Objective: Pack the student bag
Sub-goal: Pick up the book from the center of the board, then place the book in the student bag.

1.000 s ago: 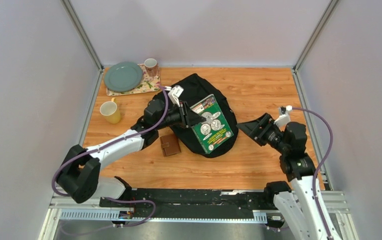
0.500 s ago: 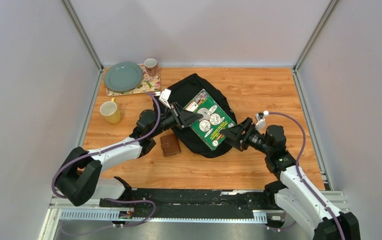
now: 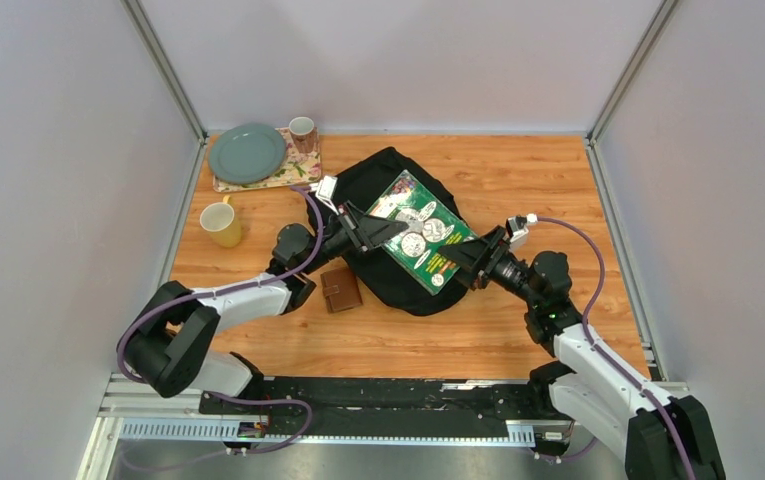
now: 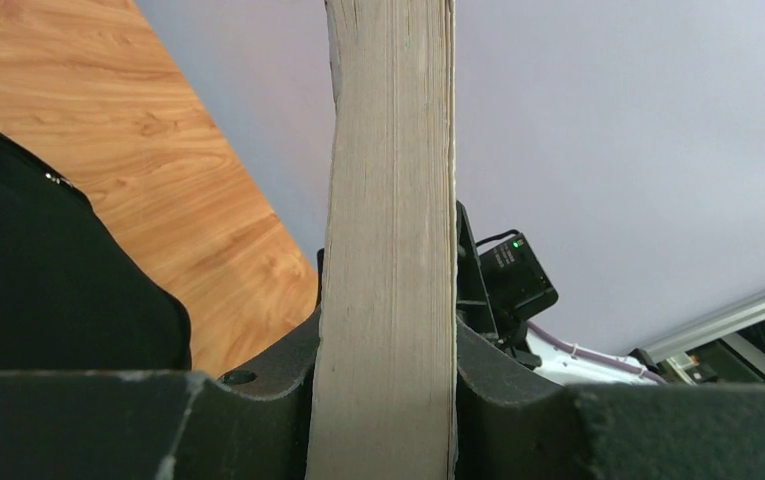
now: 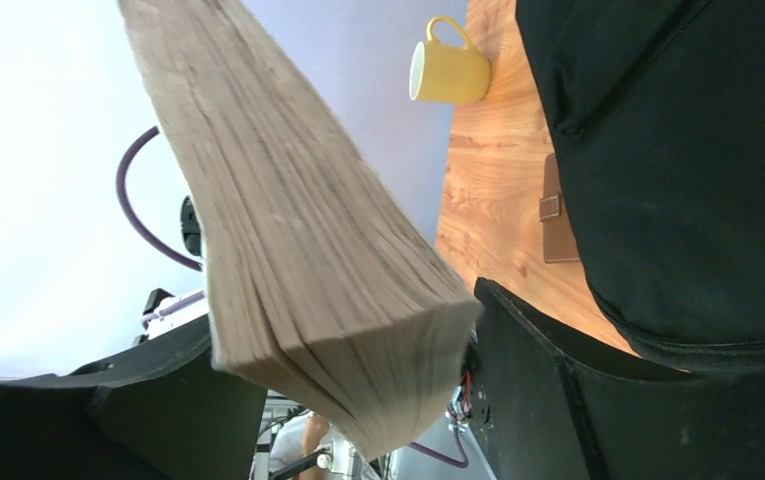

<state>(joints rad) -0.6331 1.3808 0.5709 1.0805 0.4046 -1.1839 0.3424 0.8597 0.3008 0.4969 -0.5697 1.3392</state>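
Observation:
The student bag [image 3: 394,288] is a black backpack lying flat mid-table; it also shows in the left wrist view [image 4: 48,270] and the right wrist view [image 5: 688,150]. My left gripper [image 3: 382,230] is shut on the left edge of a thick book with a green cover [image 3: 420,238] and holds it tilted above the bag. Its page edge is clamped between the fingers in the left wrist view [image 4: 388,250]. My right gripper [image 3: 465,265] is open, and the book's near right corner [image 5: 298,240] sits between its jaws.
A small brown wallet [image 3: 340,290] lies on the table left of the bag, under my left arm. A yellow mug [image 3: 220,224] stands at the left. A green plate [image 3: 246,152] and a cup [image 3: 302,132] sit on a floral mat [image 3: 288,178] at the back left.
My left gripper has raised and turned the book towards the back. My right arm has swung left from the table's right side until its open jaws straddle the book's corner.

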